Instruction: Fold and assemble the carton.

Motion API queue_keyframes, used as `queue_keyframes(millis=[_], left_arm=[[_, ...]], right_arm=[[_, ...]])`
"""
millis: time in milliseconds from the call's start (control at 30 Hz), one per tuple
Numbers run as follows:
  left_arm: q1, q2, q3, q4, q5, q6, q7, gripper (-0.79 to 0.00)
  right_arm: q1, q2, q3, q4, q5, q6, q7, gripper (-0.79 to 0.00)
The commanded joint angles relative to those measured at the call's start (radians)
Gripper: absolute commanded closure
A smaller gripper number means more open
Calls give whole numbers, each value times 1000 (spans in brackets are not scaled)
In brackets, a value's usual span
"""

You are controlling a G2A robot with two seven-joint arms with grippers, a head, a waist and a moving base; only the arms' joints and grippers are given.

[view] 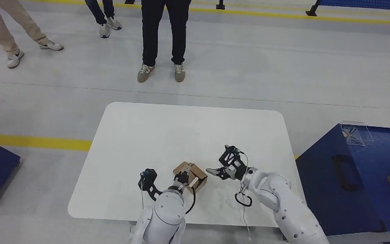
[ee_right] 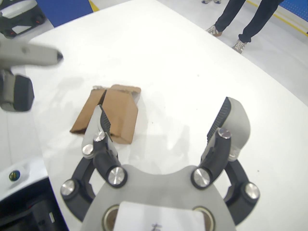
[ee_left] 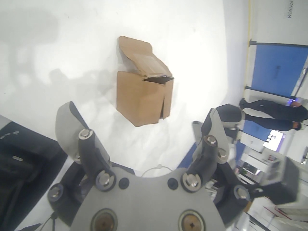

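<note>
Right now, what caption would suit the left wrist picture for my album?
Open left gripper facing a partly folded brown cardboard carton on the white table.

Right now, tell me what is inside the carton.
At the open end of the carton only a dark gap shows under its bent flap; no contents are visible. The folded cardboard hides the rest of the interior.
</note>
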Motion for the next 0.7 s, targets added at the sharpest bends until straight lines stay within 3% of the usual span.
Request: queue_keyframes(millis=[0,100,333,667], left_arm=[[2,1,-5,-16,-50,0,20,-785],[1,3,2,-8,-92,0,38,-785],[-1,8,35,-3,-111,0,59,-785],[14,12,33,-9,-140,0,66,-785]], right_arm=[[-28,6,7,-13,11,-55,24,-785],[-34,11,6,-9,32,-115,79,-785],[38,-20,-111,75,-48,46,73,-785],[196,-84,-234,239,-22,257,33,-785]])
